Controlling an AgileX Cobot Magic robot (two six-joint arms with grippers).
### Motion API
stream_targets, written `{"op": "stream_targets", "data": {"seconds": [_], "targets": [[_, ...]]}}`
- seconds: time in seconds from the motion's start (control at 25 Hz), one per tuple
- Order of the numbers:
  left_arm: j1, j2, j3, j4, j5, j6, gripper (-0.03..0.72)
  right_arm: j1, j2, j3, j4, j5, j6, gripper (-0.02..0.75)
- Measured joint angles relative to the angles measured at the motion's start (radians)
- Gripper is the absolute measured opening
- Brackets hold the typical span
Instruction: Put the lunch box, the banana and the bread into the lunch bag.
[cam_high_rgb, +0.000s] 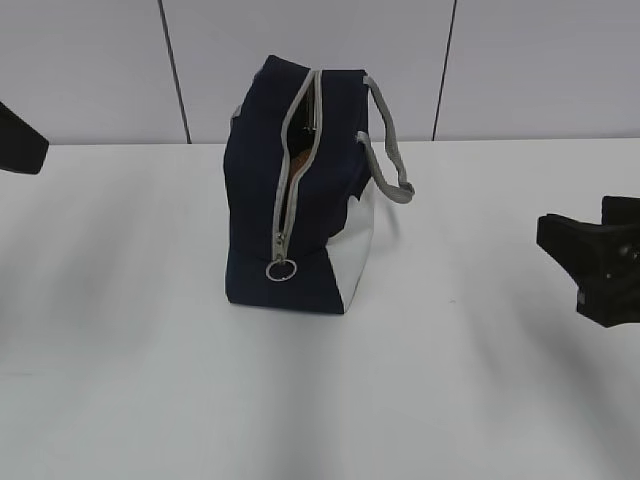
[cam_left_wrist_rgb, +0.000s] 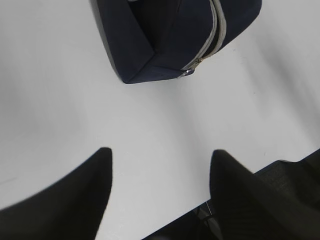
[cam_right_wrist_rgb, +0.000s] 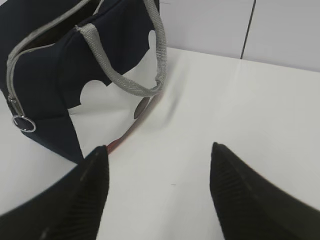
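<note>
Lunch bag (cam_high_rgb: 300, 200) stands mid-worktop (cam_high_rgb: 130, 380), zipper (cam_high_rgb: 290, 180) partly undone; your left fingers (cam_left_wrist_rgb: 65, 205) and right fingers (cam_right_wrist_rgb: 250, 200) spread wide, holding nothing, well apart from bag.

Your colours: navy, white, grey, black.
The bag (cam_high_rgb: 300, 200) is navy with a white panel (cam_high_rgb: 355, 250), grey zipper (cam_high_rgb: 288, 170) and handles (cam_high_rgb: 392, 140); the table (cam_high_rgb: 150, 380) is white.

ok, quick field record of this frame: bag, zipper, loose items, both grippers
lunch bag: upright on white table, navy with white side panel
zipper: open, ring pull hangs low on the bag's near end
grey handles: drooping toward the right
contents: brownish patch shows through the gap, item not identifiable
loose items: none in view
left gripper: open, holding nothing, away from bag
right gripper: open, holding nothing, away from bag
</note>
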Motion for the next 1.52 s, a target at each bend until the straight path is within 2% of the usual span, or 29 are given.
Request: {"op": "stream_targets", "data": {"seconds": [0.12, 0.2, 0.4, 0.52, 1.04, 1.24, 1.52], "targets": [[0.0, 0.0, 0.0, 0.0, -0.001, 0.0, 0.433, 0.0, 0.02, 0.034, -0.038, -0.08, 0.045, 0.471], [0.0, 0.0, 0.0, 0.0, -0.002, 0.0, 0.433, 0.0, 0.042, 0.041, -0.116, -0.101, 0.155, 0.471], [0.0, 0.0, 0.0, 0.0, -0.003, 0.0, 0.433, 0.0, 0.153, 0.042, -0.551, -0.258, 0.523, 0.471], [0.0, 0.0, 0.0, 0.0, -0.003, 0.0, 0.433, 0.0, 0.258, 0.042, -0.686, -0.397, 0.624, 0.465], [0.0, 0.0, 0.0, 0.0, -0.002, 0.0, 0.431, 0.0, 0.743, -0.158, -0.966, -0.659, 0.689, 0.444], [0.0, 0.0, 0.0, 0.0, -0.002, 0.0, 0.431, 0.0, 0.873, -0.221, -1.027, -0.754, 0.694, 0.443], [0.0, 0.0, 0.0, 0.0, -0.002, 0.0, 0.431, 0.026, 0.986, -0.307, -1.041, -0.773, 0.694, 0.442]]}}
